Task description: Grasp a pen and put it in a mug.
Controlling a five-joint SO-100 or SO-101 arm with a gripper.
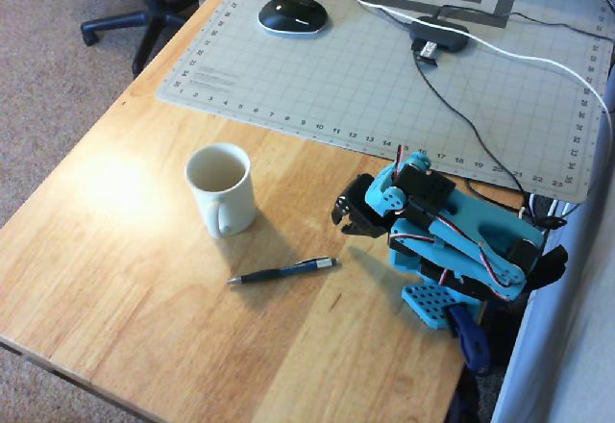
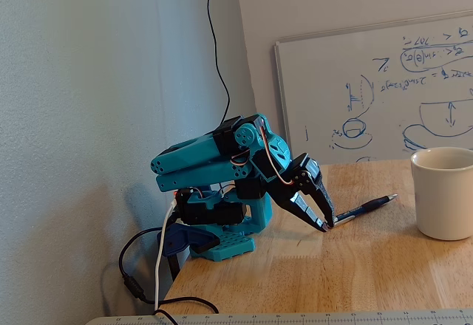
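Note:
The cream-white mug [image 1: 221, 189] stands upright on the wooden table, its handle toward the front edge in the overhead view; in the fixed view the mug [image 2: 446, 192] sits at the right edge. The dark pen [image 1: 282, 271] lies flat on the wood just in front and to the right of the mug, silver ends showing. In the fixed view the pen [image 2: 366, 208] lies beyond the gripper's tips. My gripper [image 1: 340, 219] [image 2: 326, 225] is on the folded teal arm, pointing down with tips close to the table, shut and holding nothing. It sits apart from the pen and the mug.
A grey cutting mat [image 1: 384, 67] covers the back of the table, with a black mouse [image 1: 292, 13], a USB hub [image 1: 439, 36] and cables on it. The arm's base [image 1: 437, 303] is clamped at the table's right edge. A whiteboard [image 2: 369, 89] leans behind.

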